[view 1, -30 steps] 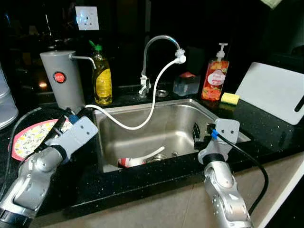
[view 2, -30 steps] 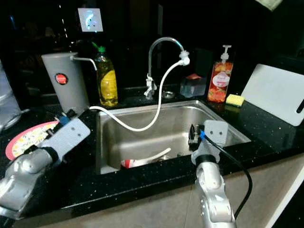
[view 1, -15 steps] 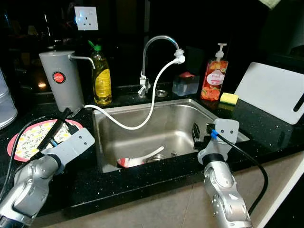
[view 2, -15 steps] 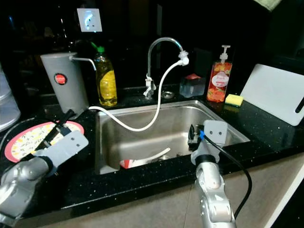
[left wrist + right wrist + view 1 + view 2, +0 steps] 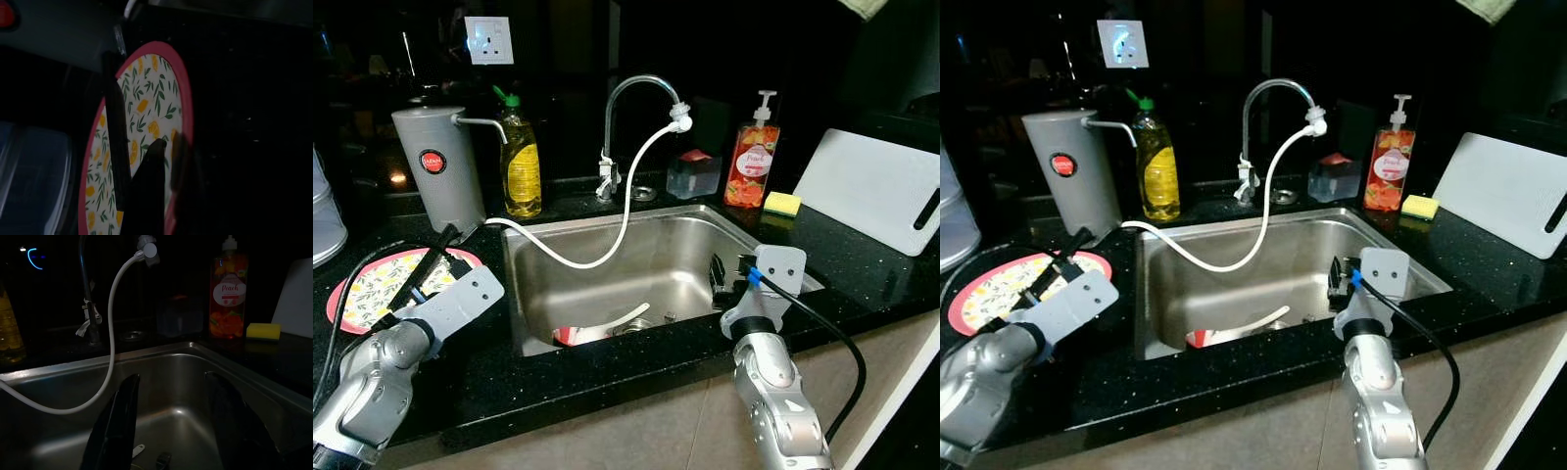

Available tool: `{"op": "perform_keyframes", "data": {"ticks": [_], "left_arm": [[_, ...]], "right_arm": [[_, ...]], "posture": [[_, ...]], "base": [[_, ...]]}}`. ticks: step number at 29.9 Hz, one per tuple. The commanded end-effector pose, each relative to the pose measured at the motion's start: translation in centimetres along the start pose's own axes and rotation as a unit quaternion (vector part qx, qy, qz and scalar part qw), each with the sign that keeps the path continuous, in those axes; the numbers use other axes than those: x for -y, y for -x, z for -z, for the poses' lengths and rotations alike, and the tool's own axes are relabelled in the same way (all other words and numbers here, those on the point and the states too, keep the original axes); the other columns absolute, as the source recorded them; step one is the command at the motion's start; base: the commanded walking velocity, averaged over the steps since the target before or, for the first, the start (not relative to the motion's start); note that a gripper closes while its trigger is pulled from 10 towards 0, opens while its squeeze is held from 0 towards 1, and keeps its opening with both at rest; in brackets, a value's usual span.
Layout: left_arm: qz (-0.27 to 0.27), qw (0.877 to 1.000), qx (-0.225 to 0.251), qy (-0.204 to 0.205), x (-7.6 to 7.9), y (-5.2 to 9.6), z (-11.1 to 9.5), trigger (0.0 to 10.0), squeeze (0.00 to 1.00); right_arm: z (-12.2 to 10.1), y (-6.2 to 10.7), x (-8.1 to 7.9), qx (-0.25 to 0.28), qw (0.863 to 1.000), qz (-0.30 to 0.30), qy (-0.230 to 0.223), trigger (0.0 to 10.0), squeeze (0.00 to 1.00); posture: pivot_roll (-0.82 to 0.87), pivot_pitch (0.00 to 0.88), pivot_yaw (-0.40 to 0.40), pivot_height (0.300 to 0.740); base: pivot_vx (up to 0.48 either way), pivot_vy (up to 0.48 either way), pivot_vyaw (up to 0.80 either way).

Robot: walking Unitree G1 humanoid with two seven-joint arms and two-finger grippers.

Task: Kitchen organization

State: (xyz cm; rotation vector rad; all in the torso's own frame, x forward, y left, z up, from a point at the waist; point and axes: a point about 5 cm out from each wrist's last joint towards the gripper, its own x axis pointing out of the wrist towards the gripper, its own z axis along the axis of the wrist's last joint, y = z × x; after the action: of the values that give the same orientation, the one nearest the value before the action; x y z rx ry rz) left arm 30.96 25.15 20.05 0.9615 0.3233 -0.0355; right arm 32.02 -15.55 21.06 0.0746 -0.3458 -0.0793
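We see the left end effector poised over the floral plate, which lies flat on the black bench to the left of the sink. A second ago its wrist block sat higher and nearer the sink's corner; since then it has drawn back and down toward the plate. In the left wrist view its black fingers lie across the plate's patterned face; we cannot tell whether they are parted or closed.

The right end effector hangs at the sink's front right rim, unchanged from the earlier frames, its fingers spread apart with nothing between them, pointing into the basin.

A white hose loops from the tap across the sink to a grey canister. A red-and-white item lies in the basin bottom.
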Motion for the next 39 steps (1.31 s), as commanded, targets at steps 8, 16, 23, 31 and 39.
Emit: {"op": "perform_keyframes", "data": {"ticks": [8,16,23,31,39], "left_arm": [[0.034,0.999,-0.036,-0.013,1.4,-0.1,1.6,3.2,0.0],[0.046,0.998,-0.031,-0.019,1.8,-0.1,1.4,10.0,0.0],[0.064,0.997,-0.027,-0.015,2.4,0.1,1.3,10.0,0.0],[0.11,0.994,-0.004,-0.003,3.9,0.6,0.3,10.0,0.0],[0.152,0.988,0.022,-0.012,5.3,1.1,-0.6,10.0,0.0]], "right_arm": [[0.1,0.2,0.1,-0.004,1.0,0.0,0.005,10.0,0.0],[0.2,0.2,0.0,-0.005,1.0,-0.001,0.005,10.0,0.0],[0.2,0.2,0.0,-0.006,1.0,-0.002,0.005,10.0,0.0],[0.2,0.1,-0.2,-0.007,1.0,-0.007,0.005,10.0,0.0],[0.2,0.1,-0.3,-0.008,1.0,-0.01,0.006,10.0,0.0]], "posture": [[-0.05,0.001,0.002,0.74],[-0.05,0.003,0.001,0.74],[-0.05,0.004,0.0,0.74],[-0.05,0.003,-0.001,0.74],[-0.05,0.0,-0.005,0.74]], "base": [[0.0,0.0,0.0],[0.0,0.0,0.0],[0.0,0.0,0.0],[0.0,0.0,0.0],[0.0,0.0,0.0]]}}
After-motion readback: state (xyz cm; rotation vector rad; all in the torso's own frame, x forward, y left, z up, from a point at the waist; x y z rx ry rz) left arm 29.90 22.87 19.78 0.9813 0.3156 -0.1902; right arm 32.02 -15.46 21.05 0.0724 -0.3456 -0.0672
